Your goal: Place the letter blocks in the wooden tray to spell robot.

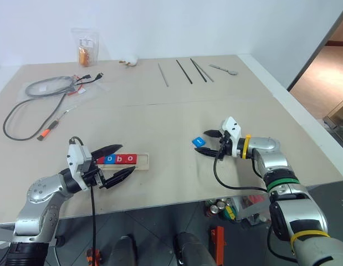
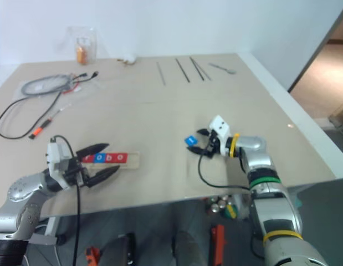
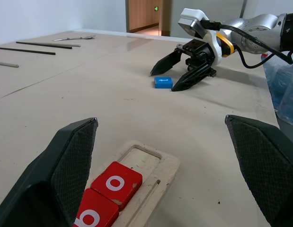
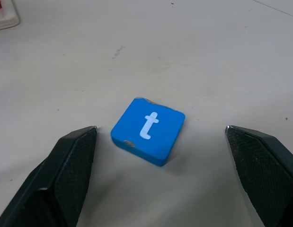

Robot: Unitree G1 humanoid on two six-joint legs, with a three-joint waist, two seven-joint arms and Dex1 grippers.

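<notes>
The right gripper point(image 4: 155, 179) is standing wide open and empty, its 2 fingers flanking the blue t block point(image 4: 148, 130) lying flat on the table, well apart from the wooden tray point(image 1: 142, 161) beside the open, empty left gripper point(image 1: 114, 164)

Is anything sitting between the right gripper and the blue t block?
No, nothing visible. The right gripper is open with the t block lying flat on the bare table just ahead of its fingers.
</notes>
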